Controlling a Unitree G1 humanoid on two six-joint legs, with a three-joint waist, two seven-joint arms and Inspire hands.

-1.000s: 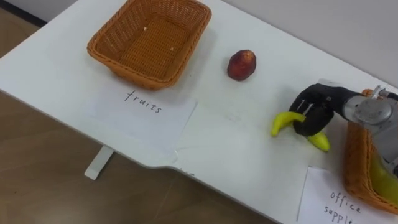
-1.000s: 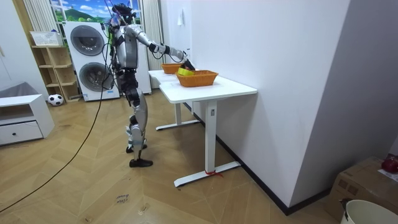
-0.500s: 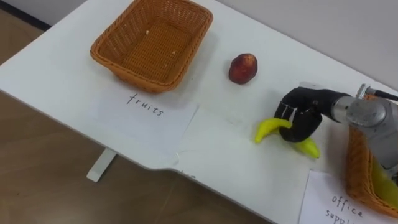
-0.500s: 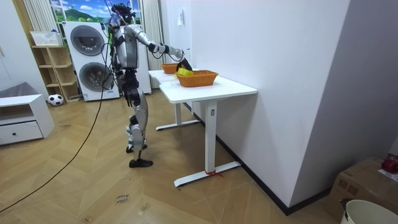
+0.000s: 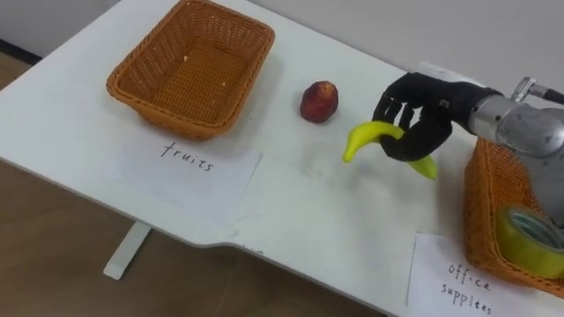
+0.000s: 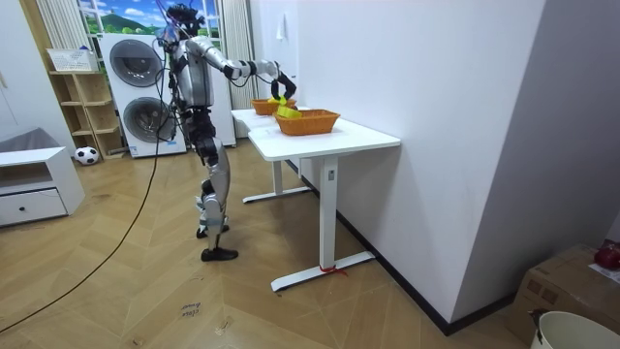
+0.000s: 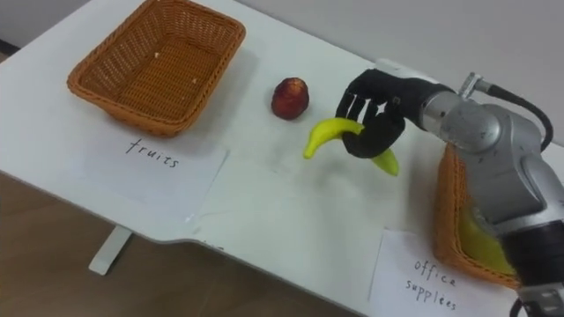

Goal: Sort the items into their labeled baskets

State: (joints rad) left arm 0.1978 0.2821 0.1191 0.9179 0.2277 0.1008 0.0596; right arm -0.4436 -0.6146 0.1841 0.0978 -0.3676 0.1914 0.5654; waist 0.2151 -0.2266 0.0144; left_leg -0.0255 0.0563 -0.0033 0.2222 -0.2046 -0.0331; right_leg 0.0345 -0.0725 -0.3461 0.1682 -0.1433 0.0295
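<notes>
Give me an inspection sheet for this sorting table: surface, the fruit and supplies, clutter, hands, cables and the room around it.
Surface: white table, with paper labels, one before each basket.
Job's things: banana in the right hand, apparently lifted off the table; red fruit lying between the baskets; fruit basket has no fruit in it; office supplies basket holds a yellow tape roll.
Clutter: nothing seen.
Hands: right hand curled round the banana's middle.
Cables: a long black one from the robot across the floor, another along the right wrist.
Surroundings: wall beside the table, wood floor, washing machines, a ball.
</notes>
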